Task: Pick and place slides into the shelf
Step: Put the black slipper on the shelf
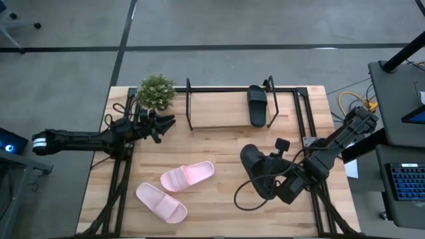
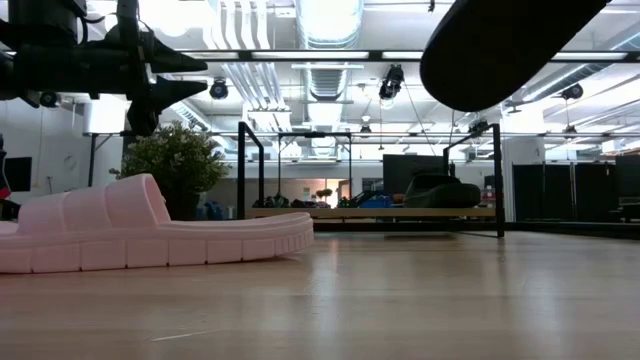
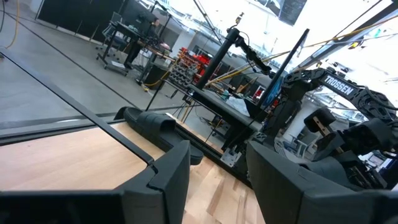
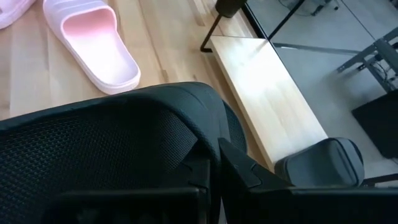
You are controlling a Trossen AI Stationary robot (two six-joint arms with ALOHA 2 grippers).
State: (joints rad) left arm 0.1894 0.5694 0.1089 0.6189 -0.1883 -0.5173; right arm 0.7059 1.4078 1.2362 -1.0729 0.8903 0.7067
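Right gripper [image 1: 269, 174] clamps a black slide [image 1: 255, 169] aloft; left gripper [image 1: 166, 126] hangs part-open, empty.

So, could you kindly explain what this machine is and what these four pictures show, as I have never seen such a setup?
It is a robot with two dark arms at a wooden table. One camera looks down from above, one sits at table height, and one rides on each wrist. The right gripper has its jaws shut on a black slide, lifted above the table. The left gripper waits with jaws apart beside a potted plant. Two pink slides lie on the table, and another black slide already sits on the shelf.
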